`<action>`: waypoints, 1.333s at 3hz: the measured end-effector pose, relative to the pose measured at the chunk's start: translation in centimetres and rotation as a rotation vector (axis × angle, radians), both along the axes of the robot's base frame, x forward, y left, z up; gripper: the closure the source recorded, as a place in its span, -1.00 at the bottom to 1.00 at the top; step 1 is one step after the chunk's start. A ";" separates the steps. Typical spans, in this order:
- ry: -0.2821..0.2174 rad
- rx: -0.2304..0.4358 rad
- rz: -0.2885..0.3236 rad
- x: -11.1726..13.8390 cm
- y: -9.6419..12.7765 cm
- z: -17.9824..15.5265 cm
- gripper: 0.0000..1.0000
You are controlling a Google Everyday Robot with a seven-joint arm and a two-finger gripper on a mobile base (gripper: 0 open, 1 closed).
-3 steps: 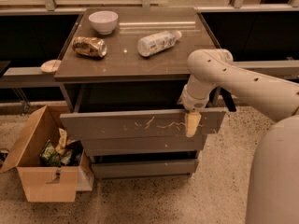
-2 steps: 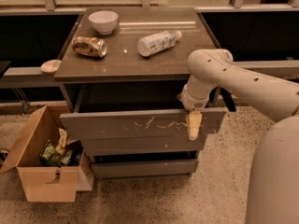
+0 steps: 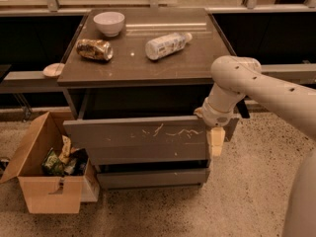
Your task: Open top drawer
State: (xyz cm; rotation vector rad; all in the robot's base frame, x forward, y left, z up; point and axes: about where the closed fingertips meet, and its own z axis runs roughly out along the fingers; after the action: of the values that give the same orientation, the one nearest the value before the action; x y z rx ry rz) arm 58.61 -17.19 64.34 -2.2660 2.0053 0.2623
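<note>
The top drawer [image 3: 143,139] is a wide grey-brown front with pale squiggly scratches, and it stands pulled out a little from the cabinet, with a dark gap behind its top edge. My gripper [image 3: 215,141] on the white arm [image 3: 256,85] is at the right end of this drawer front, reaching down over its top edge and hanging in front of it. A narrower plain drawer front [image 3: 153,177] sits below.
On the cabinet top [image 3: 133,65] stand a white bowl [image 3: 109,22], a crumpled can [image 3: 94,49] and a lying plastic bottle [image 3: 167,45]. An open cardboard box [image 3: 47,174] with trash stands on the floor at the left. A ledge runs behind.
My gripper has shifted slightly right along the drawer front. The drawer stays pulled out about as before.
</note>
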 end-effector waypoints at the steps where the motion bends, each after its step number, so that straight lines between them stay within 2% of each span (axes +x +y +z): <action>1: 0.033 0.015 -0.011 -1.5 -0.6 0.0 -0.47; 3: 0.033 0.015 -0.011 -1.3 -0.5 0.4 0.44; 4: 0.019 0.025 -0.042 -3.0 -1.4 0.6 0.91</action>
State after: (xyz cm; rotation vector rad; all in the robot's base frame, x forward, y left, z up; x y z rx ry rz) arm 55.64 -18.63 64.92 -2.2121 2.0449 0.3041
